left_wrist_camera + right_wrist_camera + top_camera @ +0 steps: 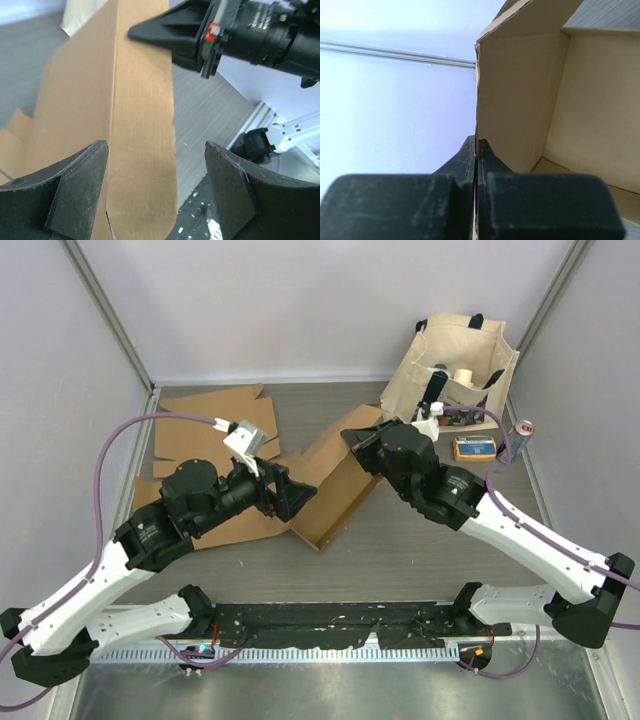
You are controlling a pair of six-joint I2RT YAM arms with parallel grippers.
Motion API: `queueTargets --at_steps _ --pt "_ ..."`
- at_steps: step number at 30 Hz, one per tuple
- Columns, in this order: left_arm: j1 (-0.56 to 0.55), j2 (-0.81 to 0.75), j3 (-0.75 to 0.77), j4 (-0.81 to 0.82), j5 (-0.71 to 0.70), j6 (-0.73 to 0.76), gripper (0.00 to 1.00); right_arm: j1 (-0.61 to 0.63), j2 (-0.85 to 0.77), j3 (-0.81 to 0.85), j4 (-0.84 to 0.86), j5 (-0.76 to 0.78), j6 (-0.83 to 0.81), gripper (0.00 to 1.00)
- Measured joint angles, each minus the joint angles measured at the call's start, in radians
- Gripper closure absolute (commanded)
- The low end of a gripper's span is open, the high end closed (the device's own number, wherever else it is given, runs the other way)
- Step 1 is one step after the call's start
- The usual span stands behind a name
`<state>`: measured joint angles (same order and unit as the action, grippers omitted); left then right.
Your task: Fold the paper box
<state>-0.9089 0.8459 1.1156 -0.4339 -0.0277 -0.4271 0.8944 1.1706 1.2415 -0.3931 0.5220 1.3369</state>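
One part-formed paper box (332, 488) on the table (420, 560), right fingers (466, 157) pinching a wall's edge, left fingers (80, 170) spread wide, another wall between them.

The paper box (335, 485) is showing plain tan-brown cardboard, as are the flat cardboard sheets (205, 425) toward the table's far left corner. The table (400, 540) itself is showing grey wood-grain streaks. At the far right corner a tote bag (412, 380) is showing cream cloth with black handles, while the left arm (110, 575) and right arm (535, 545) are wearing white shells with black joints.
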Motion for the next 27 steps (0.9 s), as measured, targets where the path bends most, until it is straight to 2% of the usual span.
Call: queueTargets --at_steps 8,14,16,22,23,24,27 --pt "-0.095 0.109 0.148 -0.100 -0.157 0.151 0.21 -0.006 0.112 0.058 0.039 -0.060 0.091 0.99" --pt "-0.151 0.148 0.149 -0.169 -0.275 0.206 0.33 -0.006 0.143 0.058 0.046 -0.093 0.136 0.99" --pt "-0.166 0.150 0.148 -0.172 -0.312 0.223 0.33 -0.006 0.143 0.058 0.048 -0.098 0.145 0.99" --pt "-0.263 0.225 0.151 -0.177 -0.514 0.280 0.51 -0.008 0.146 0.058 0.030 -0.100 0.155 0.99" --pt "-0.283 0.248 0.153 -0.180 -0.564 0.295 0.58 -0.010 0.147 0.058 0.022 -0.099 0.154 0.99" --pt "-0.305 0.271 0.153 -0.185 -0.615 0.309 0.61 -0.011 0.148 0.058 0.013 -0.097 0.154 0.99" --pt "-0.359 0.324 0.154 -0.196 -0.766 0.349 0.66 -0.013 0.152 0.058 -0.006 -0.095 0.149 0.99"
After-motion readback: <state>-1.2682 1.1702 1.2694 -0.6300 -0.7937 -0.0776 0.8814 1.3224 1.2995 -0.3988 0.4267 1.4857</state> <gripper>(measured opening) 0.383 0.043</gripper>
